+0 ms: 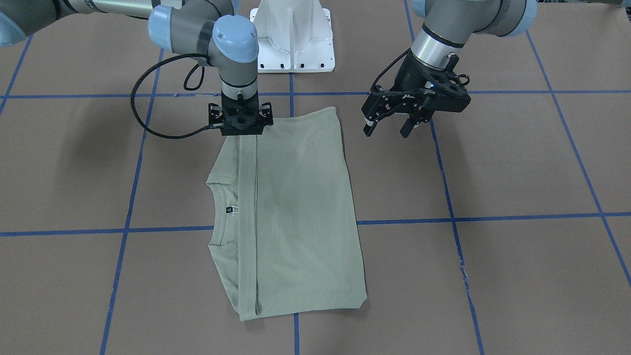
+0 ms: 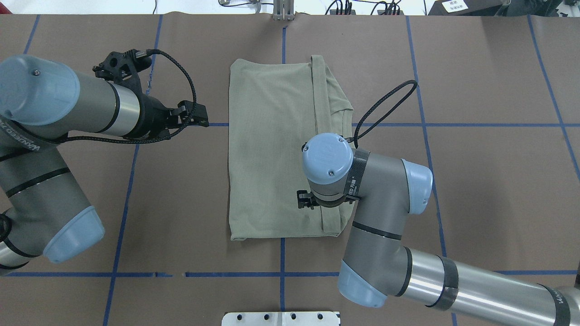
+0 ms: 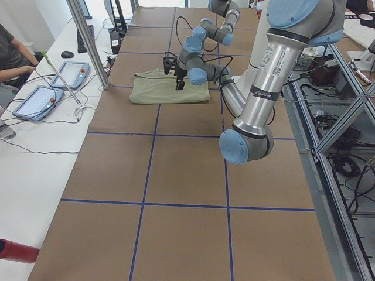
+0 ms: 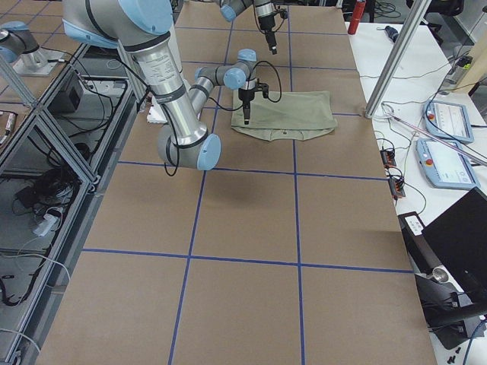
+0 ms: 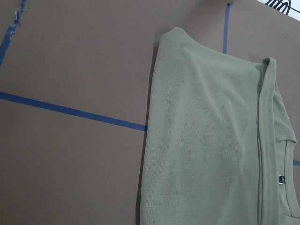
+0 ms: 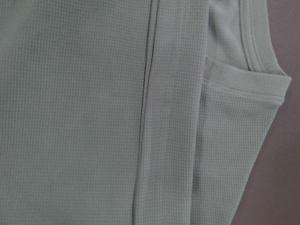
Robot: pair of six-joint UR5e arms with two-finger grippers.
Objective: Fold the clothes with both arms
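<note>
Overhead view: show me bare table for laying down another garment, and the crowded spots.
Free: the table right of the shirt, and the patch between shirt and left arm. Crowded: the shirt's near-right corner, under the right gripper.

Right gripper tips apparently unseen
</note>
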